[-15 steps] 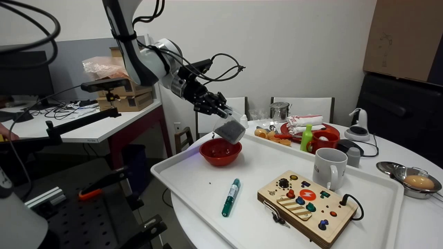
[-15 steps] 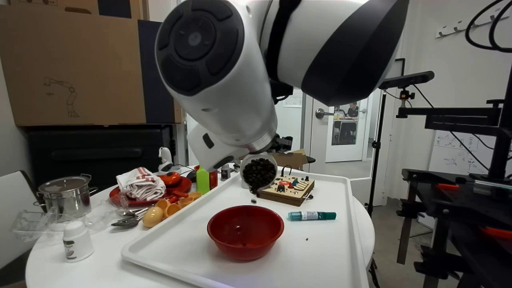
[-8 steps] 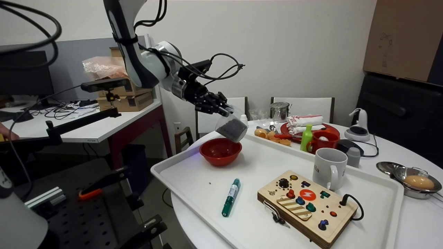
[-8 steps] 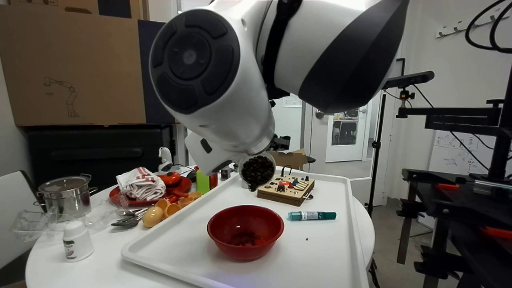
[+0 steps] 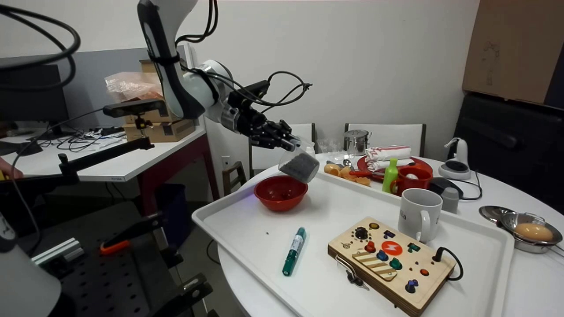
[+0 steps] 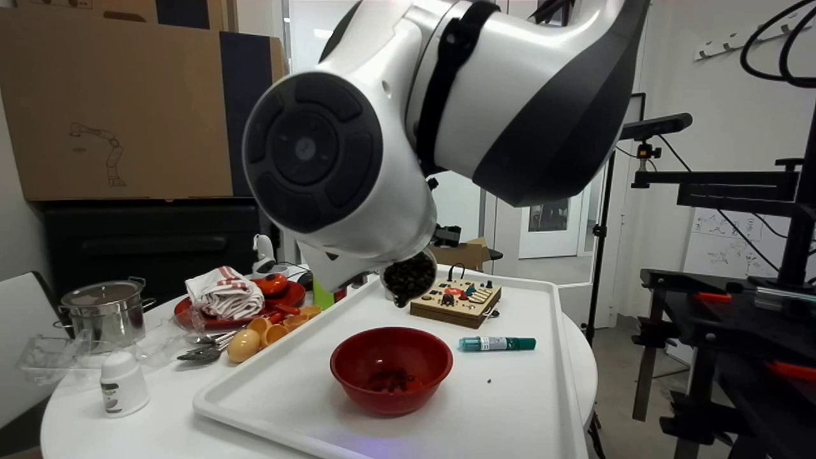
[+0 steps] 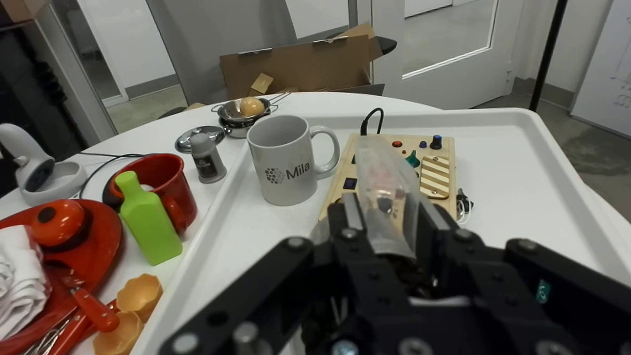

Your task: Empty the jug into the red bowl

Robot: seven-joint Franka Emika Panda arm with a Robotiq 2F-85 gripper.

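The fingers (image 7: 340, 217) are pinching a translucent part of the jug (image 5: 299, 164), probably its handle. The jug is hanging tilted, higher than the red bowl (image 6: 382, 350), with its mouth visible in an exterior view and dark bean-like pieces (image 6: 409, 278) reaching the lip. A small portion is already lying in the bowl, so most of the pour is probably remaining. The views are not establishing whether the lip is sitting over the bowl or outside its rim. If it is overhanging the tray (image 6: 287, 382), further tipping will be spilling pieces there; a sudden rush could also be bouncing over the rim. A narrow pinch could be letting the loaded jug rotate. One dark speck (image 6: 489, 381) is lying near the marker (image 6: 497, 344); the round table is carrying the tray.
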